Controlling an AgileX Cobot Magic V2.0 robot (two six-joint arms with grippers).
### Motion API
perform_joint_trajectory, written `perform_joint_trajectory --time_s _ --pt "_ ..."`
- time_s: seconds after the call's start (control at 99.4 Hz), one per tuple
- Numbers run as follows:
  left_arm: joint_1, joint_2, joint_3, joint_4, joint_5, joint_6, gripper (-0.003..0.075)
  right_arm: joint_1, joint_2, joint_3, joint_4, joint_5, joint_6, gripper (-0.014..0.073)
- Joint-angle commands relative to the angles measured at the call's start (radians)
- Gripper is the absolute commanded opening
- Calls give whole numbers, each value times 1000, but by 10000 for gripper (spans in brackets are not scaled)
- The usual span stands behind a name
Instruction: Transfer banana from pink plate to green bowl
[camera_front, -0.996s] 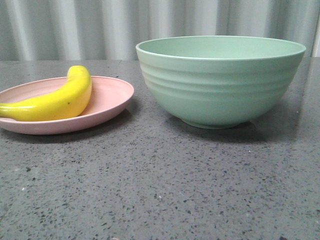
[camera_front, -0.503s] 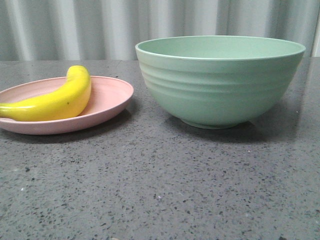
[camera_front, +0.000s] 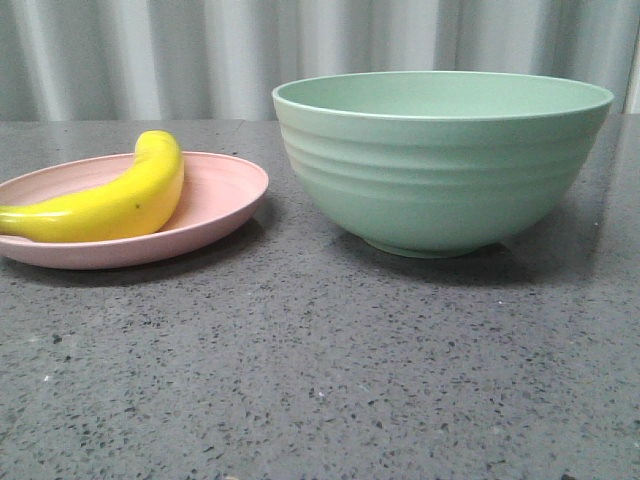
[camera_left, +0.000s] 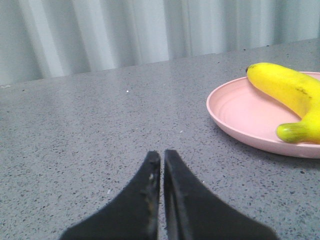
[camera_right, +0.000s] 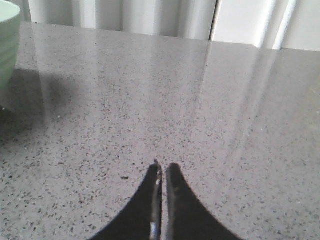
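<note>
Speckled grey desk (camera_front: 320, 380) carried a mint-green bowl (camera_front: 440, 165), barely shifted since a second before, and a pink plate (camera_front: 215, 195) holding the untouched banana (camera_front: 110, 200). Left hand (camera_left: 161, 165) and right hand (camera_right: 163, 175) were pressed together, nothing held; transfer unstarted.

The shallow pale pink plate (camera_front: 215, 195) runs off the front view's left edge, and the glossy yellow banana (camera_front: 120, 200) loses its tip there too. In the left wrist view the plate (camera_left: 240, 117) and the banana (camera_left: 287, 90) are both cut by the frame edge. In the right wrist view only a sliver of the ridged mint-green bowl (camera_right: 7, 45) shows. The bowl's inside floor stays hidden behind its wall.
</note>
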Motion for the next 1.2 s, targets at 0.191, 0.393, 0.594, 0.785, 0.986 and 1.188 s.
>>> perform_joint_trajectory --time_s 0.191,0.393,0.594,0.785,0.986,1.188 --pt "-1 -26 10 -9 -78 -7 -20 -6 -22 19 -20 -121 -15 -64" --pt "-1 -26 10 -9 -78 -7 -20 -6 -22 19 -20 -130 -15 -64" --pt "-1 -26 10 -9 -86 -7 -20 -6 -22 19 -18 -130 -15 -64" --pt "-1 -26 10 -9 -107 -7 -20 -6 -22 19 47 -140 -15 -64" --pt "-1 -26 -8 -55 -142 -7 -20 -6 -22 7 141 -162 -15 -64" --pt "-1 -13 -73 -90 -111 -7 -20 -6 -8 -98 177 -35 -15 -64"
